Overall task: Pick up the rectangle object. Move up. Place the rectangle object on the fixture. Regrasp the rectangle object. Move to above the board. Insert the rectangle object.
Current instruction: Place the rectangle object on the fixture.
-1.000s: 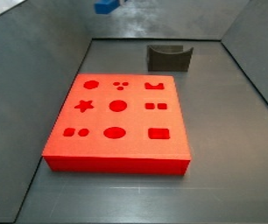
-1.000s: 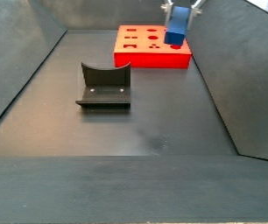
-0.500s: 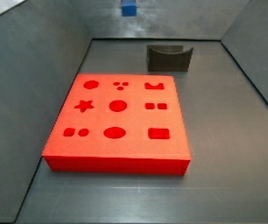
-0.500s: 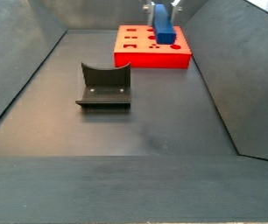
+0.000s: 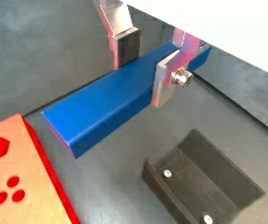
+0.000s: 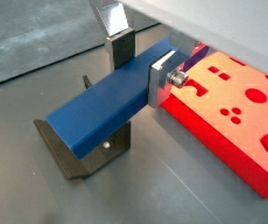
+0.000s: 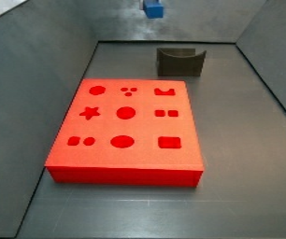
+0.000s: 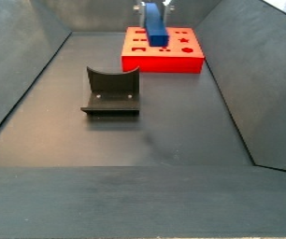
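Carrying the blue bar [image 5: 110, 107] pinched in my gripper [image 5: 150, 63] high above the fixture [image 8: 109, 91], I risk misaligning its placement.

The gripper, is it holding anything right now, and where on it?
Yes. The gripper is shut on the rectangle object, its fingers clamping the bar's long sides near the middle, above the floor.

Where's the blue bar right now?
The rectangle object is clamped in the gripper, held in the air. In both wrist views it hangs above the floor between the board and the fixture.
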